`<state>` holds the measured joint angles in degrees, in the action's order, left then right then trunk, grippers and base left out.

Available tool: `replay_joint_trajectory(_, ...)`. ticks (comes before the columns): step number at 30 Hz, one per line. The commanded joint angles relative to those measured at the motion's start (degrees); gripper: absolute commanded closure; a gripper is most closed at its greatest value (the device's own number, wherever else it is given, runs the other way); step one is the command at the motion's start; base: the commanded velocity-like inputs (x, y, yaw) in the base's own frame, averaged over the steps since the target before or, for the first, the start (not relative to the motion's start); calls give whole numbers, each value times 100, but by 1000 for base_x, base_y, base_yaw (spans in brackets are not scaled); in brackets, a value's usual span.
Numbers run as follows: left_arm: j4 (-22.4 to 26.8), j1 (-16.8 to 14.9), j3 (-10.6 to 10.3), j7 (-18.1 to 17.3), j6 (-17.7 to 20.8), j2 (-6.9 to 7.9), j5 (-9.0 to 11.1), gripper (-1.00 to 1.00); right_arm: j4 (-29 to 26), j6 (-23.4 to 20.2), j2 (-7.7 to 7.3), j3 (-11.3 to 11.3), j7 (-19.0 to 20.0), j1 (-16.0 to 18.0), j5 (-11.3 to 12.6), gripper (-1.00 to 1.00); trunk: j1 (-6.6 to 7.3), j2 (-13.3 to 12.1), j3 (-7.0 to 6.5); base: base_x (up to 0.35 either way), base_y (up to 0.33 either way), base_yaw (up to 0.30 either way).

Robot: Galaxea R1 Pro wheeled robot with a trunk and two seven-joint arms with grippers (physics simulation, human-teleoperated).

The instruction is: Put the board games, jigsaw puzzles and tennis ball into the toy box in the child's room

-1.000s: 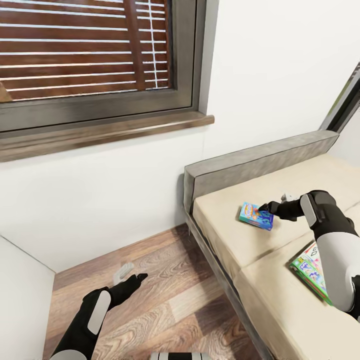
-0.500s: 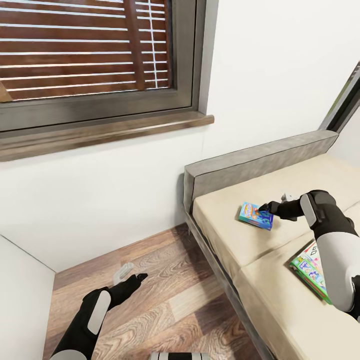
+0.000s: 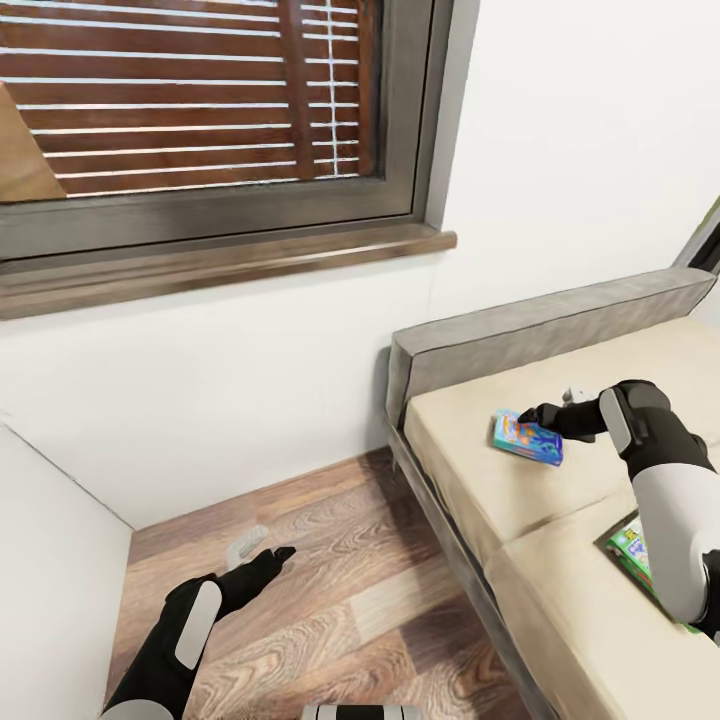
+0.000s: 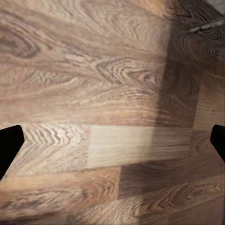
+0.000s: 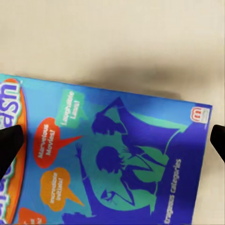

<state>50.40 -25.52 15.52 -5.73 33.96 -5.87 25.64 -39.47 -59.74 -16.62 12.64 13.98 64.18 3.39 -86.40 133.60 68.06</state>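
A blue board game (image 3: 527, 438) lies flat on the beige bed (image 3: 470, 480), near its headboard. My right gripper (image 3: 538, 414) hovers open just above the game, toward its far edge. In the right wrist view the blue board game (image 5: 117, 164) spreads under the right gripper (image 5: 112, 140), whose dark fingertips stand wide apart. A green board game (image 3: 630, 545) lies further along the bed, partly hidden behind my right forearm. My left gripper (image 3: 262, 552) hangs open and empty over the wooden floor (image 4: 112, 93).
A grey headboard (image 3: 540, 335) closes the bed's end, and its frame runs along the floor. A window with brown blinds (image 3: 190, 110) and a wooden sill fills the wall above. A white panel (image 3: 50, 580) stands at the left.
The whole picture has shifted right, so the camera has moved. The blue game stayed on the bed, and my right gripper now reaches slightly further over it.
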Motion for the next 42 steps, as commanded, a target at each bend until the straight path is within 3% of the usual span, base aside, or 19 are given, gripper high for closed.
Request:
replay_joint_trajectory(1,1,-6,30,-24,41,-9,2,-100,303,-26,-1,9,-9,-2,4,-100,0,1,5,0,0,249)
replay_joint_trajectory(10,3,-3,30,-24,41,-9,2,-100,301,-26,-9,13,-9,-2,4,-100,0,1,5,0,0,188)
replay_joint_trajectory(34,-2,-6,33,-23,41,-2,-6,-100,75,-26,-17,1,-2,-10,4,-100,0,1,5,0,0,25)
replay_joint_trajectory(42,-3,-6,34,-19,39,-2,-7,-100,72,-26,-13,0,-1,-10,4,-100,0,1,5,0,0,184)
